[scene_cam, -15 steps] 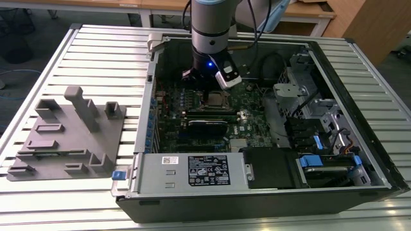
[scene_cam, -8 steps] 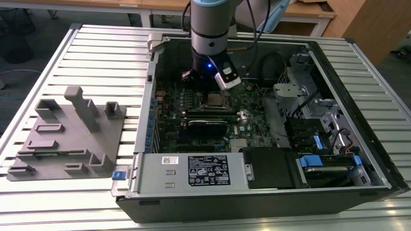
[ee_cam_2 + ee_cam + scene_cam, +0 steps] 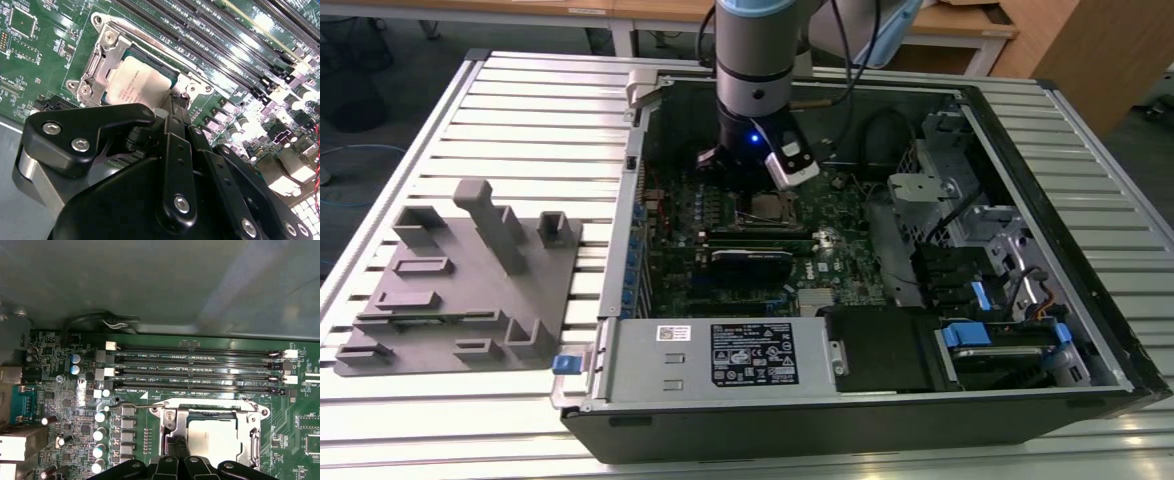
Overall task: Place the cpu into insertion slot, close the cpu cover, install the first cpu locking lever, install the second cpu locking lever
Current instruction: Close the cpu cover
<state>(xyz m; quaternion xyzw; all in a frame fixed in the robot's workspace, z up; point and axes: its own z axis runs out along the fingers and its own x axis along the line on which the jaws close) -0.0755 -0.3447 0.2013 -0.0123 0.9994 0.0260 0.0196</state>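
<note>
Jaws stand closed: in the first wrist view the two fingertips point(image 3: 173, 452) lie side by side with no gap and nothing seen between them. The second wrist view shows the same narrow pair coming to one point.

The cpu point(image 3: 212, 432) lies flat in the insertion slot point(image 3: 767, 207). The cpu cover point(image 3: 100, 65) is down around it, and the dull metal top shows through the window. In the exterior view the arm point(image 3: 754, 70) reaches straight down into the open case point(image 3: 854, 430). The case stands on the slatted tabletop point(image 3: 520, 110), and the slot sits toward the edge of the green board point(image 3: 300, 430) farthest from that camera.

The relation that counts is between the jaws and the socket's sides. The fingertips stand over the cover's rim on a side that runs square to the long memory slots point(image 3: 195, 367), just beside one edge of the cpu and not over its middle. Whether they touch the metal I cannot tell.

A thin wire lever point(image 3: 135, 405) starts at the socket corner nearest the memory slots. Its long axis runs parallel to them, and its hooked end points out past the socket. From the jaws it lies toward the memory slots, near but apart. I judge that it may not be latched, though the pictures do not settle this.
</note>
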